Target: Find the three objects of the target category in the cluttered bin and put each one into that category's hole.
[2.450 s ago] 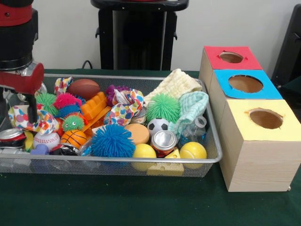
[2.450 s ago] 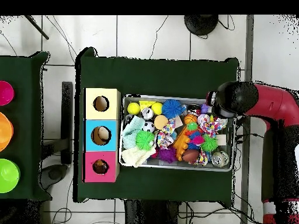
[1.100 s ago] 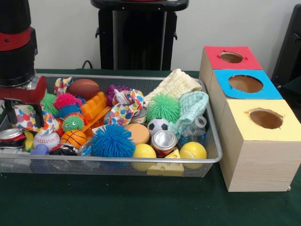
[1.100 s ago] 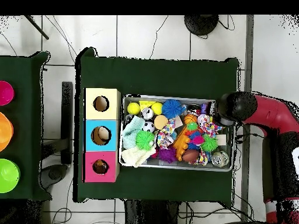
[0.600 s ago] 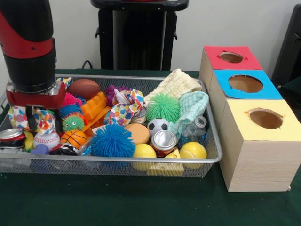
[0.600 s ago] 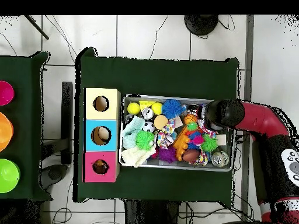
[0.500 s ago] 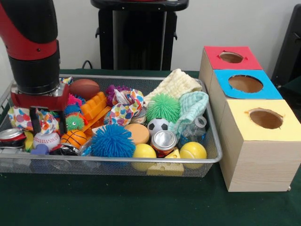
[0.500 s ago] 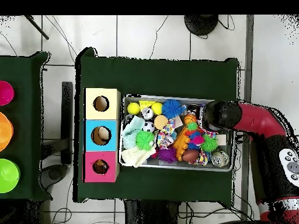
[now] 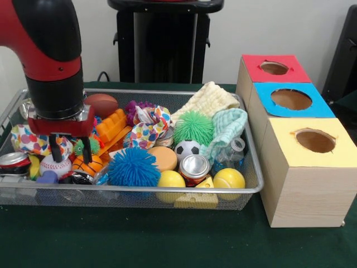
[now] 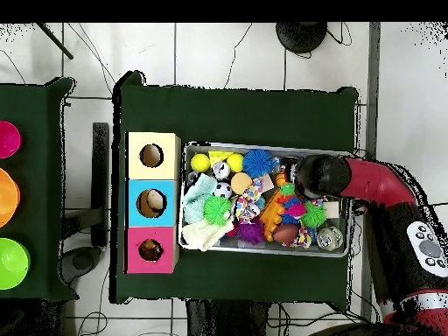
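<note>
The red and black robot arm (image 9: 50, 50) reaches down into the silver wire-mesh bin (image 9: 139, 92) at its 9 o'clock end in the front view, and its gripper (image 9: 71, 152) hangs with two thin dark fingers (image 9: 56, 151) spread apart, holding nothing, just above a small orange basketball (image 9: 86, 165) and a green spiky toy with eyes (image 9: 82, 146). At about 8 o'clock from the gripper lies a white baseball with red stitching (image 9: 51, 166), and farther toward 9 o'clock sit a polka-dot fabric bundle (image 9: 28, 139) and a crushed red and silver drinks can (image 9: 14, 162); no lettering on the can can be read. At 3 o'clock from the gripper sits a blue spiky ball (image 9: 133, 167), with a tan round disc (image 9: 163, 157), a black and white mini football (image 9: 187, 148) and an upright silver-topped can (image 9: 194, 167) beyond it. Two yellow balls (image 9: 228, 178) rest against the bin's near wall, with a yellow cheese-shaped wedge (image 9: 196, 199) between them. A brown toy rugby ball (image 9: 101, 104), an orange ridged plastic block (image 9: 111, 126), a green spiky ball (image 9: 193, 127) and cream and mint cloths (image 9: 223, 120) fill the far half. Beside the bin at 3 o'clock stand three wooden boxes with round holes, topped red (image 9: 275, 68), blue (image 9: 291, 99) and yellow (image 9: 313, 140); no labels show on them. In the overhead view the arm's black wrist (image 10: 319, 175) covers the bin's 3 o'clock end (image 10: 348, 223).
</note>
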Available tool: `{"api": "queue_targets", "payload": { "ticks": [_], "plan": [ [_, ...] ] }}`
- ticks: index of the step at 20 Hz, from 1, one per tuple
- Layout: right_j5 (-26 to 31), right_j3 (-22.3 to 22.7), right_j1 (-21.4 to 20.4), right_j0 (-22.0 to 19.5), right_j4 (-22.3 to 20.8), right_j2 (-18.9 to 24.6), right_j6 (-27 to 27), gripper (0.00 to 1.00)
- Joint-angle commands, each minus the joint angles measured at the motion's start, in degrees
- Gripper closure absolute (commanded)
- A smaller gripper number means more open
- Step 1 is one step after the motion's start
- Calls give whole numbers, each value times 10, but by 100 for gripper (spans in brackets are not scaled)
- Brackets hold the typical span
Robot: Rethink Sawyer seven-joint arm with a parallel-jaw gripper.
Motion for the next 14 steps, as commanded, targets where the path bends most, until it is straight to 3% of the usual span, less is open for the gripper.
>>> {"api": "queue_targets", "payload": {
  "ticks": [1,8,14],
  "plan": [
    [-9,18,31,-22,-47,6,-108,0],
    [66,-59,37,-42,-43,25,-189,0],
    [83,-101,50,-45,-49,34,-215,0]
  ]
}}
